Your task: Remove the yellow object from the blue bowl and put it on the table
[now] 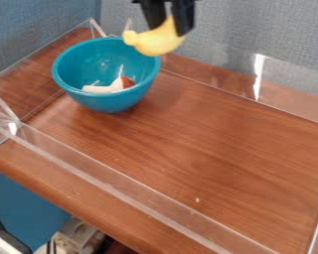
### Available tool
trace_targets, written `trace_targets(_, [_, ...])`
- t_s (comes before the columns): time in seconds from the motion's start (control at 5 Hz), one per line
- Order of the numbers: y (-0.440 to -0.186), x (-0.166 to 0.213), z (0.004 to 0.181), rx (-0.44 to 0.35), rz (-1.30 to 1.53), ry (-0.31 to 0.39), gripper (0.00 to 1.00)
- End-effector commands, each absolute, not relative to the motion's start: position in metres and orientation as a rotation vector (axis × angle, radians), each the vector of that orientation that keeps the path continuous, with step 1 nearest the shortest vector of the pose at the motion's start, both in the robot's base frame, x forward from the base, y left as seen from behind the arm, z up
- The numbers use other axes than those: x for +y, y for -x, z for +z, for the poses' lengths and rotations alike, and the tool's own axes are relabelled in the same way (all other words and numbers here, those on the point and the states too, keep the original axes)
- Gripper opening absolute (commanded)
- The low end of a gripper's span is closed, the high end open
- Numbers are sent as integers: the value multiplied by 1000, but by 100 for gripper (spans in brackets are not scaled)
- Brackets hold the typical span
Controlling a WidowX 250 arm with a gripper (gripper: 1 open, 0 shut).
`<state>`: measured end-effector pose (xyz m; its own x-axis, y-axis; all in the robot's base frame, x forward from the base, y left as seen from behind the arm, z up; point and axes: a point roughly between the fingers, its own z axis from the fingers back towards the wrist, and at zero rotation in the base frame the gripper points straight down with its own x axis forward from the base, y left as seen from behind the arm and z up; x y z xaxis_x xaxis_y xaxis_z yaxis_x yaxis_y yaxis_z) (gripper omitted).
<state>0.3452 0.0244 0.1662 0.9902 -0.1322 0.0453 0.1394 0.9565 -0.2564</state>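
My gripper [163, 30] hangs near the top of the view, shut on the yellow object [152, 41], a small curved banana that dangles below the black fingers. It is in the air, just past the right rim of the blue bowl [106, 75]. The bowl sits at the back left of the table [215, 139] and holds a cream and orange toy [111, 84]. The upper part of the gripper is cut off by the frame edge.
Low clear acrylic walls [274, 79] border the reddish-brown tabletop on all sides. A grey-blue wall stands behind. The front wall [122, 189] runs along the table's near edge.
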Motion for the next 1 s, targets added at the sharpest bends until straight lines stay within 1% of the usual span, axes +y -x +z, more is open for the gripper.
trace_targets(0.0, [-327, 36, 186, -108, -107, 207, 100])
trace_targets(0.2, [-319, 39, 180, -110, -71, 185, 100])
trace_targets(0.6, [-316, 61, 156, -107, 23, 132, 100])
trace_targets(0.8, [-313, 53, 160, -107, -5, 137, 100])
